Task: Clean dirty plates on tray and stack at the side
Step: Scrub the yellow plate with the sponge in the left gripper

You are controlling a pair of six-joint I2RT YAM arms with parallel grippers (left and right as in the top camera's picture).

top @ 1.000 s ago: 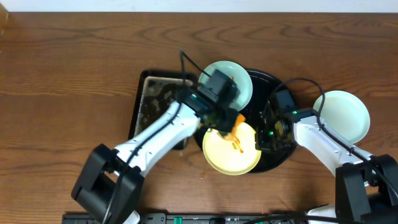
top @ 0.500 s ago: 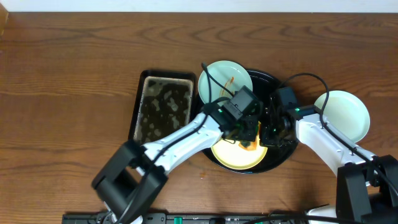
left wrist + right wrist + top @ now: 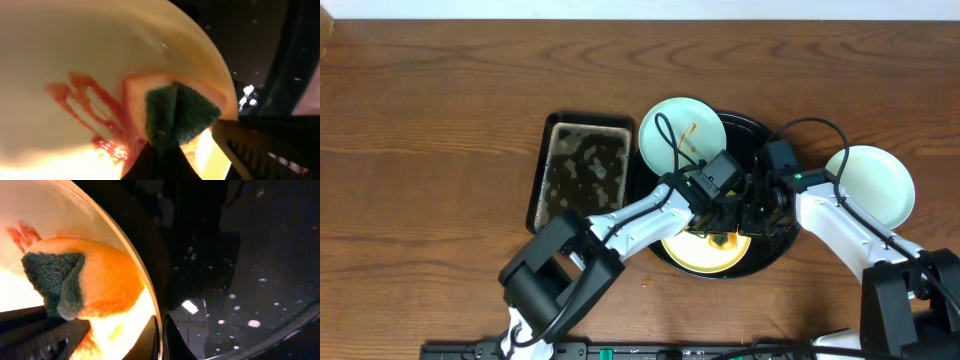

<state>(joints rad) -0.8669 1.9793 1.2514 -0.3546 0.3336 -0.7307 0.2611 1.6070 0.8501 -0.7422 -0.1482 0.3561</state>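
Observation:
The pale yellow plate lies on the black tray, streaked with red-brown sauce. My left gripper is shut on a sponge with a green scouring face and yellow body, pressed onto the plate; it also shows in the right wrist view. My right gripper is shut on the yellow plate's rim at the plate's right side. A mint plate with a sauce streak lies at the tray's back left. Another mint plate sits off the tray to the right.
A rectangular dark pan with foamy water stands left of the tray on the wooden table. Cables loop above both arms. The tray surface is wet and speckled.
My left gripper has carried the sponge from the plate's upper left to its right side, near my right gripper. The yellow plate has shifted a little right and back, further onto the tray.

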